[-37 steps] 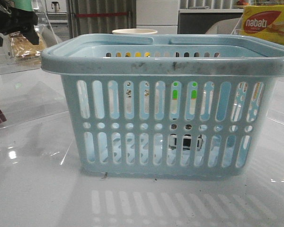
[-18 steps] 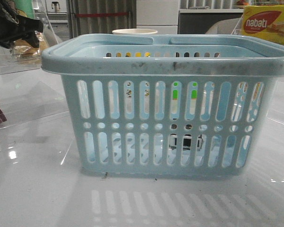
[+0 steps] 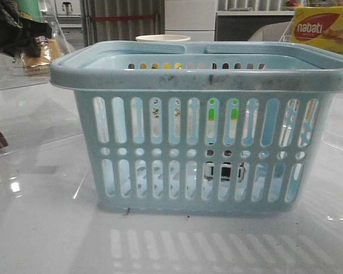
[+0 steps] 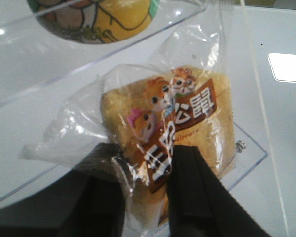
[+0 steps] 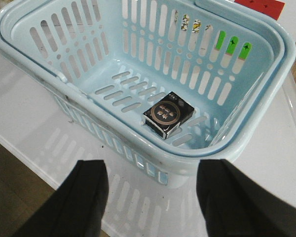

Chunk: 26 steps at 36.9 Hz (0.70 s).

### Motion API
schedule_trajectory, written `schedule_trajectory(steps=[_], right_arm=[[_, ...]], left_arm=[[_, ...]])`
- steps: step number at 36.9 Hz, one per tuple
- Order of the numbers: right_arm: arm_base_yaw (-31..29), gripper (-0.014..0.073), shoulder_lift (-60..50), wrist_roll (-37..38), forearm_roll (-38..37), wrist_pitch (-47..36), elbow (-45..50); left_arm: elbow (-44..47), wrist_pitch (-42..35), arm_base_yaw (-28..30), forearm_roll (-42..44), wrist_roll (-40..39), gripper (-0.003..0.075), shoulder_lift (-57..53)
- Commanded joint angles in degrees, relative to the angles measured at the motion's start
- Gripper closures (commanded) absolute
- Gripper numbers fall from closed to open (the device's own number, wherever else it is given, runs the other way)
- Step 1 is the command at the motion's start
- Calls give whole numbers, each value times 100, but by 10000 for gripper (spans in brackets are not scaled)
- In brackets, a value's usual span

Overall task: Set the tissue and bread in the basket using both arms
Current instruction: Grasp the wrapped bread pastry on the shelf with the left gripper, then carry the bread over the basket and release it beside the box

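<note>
Front view shows the left gripper point(image 3: 17, 34) raised at the far left, clamped on the bread point(image 3: 40, 51), level with the basket point(image 3: 200, 74) rim and beside it. Right gripper point(image 5: 150, 197) hovers above the basket's near edge, fingers spread and empty; the tissue point(image 5: 168, 114) lies on the basket floor.

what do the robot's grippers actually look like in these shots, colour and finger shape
Both are plain black. The left gripper has broad, flat, matte fingers with squared edges. The right gripper shows two wide, blocky black fingers with flat faces and rounded corners. No markings, labels or cables show on either. In the front view the left gripper is a dark angular shape.
</note>
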Motion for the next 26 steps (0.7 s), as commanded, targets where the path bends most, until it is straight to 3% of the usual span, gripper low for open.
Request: schedule_trajectory(steps=[1, 12, 18, 26], right_arm=[[-20, 85, -20, -48, 124, -421, -161], [-20, 85, -20, -48, 124, -421, -161], [-20, 85, -20, -48, 124, -421, -161], [-20, 85, -20, -48, 124, -421, -161]], left_arm=[[-220, -97, -1, -90, -33, 510, -607], [-241, 1432, -1, -148, -33, 593, -1659], [-241, 2146, -51, -172, -23, 593, -2275], [-241, 2915, -822, -172, 31, 593, -2913]])
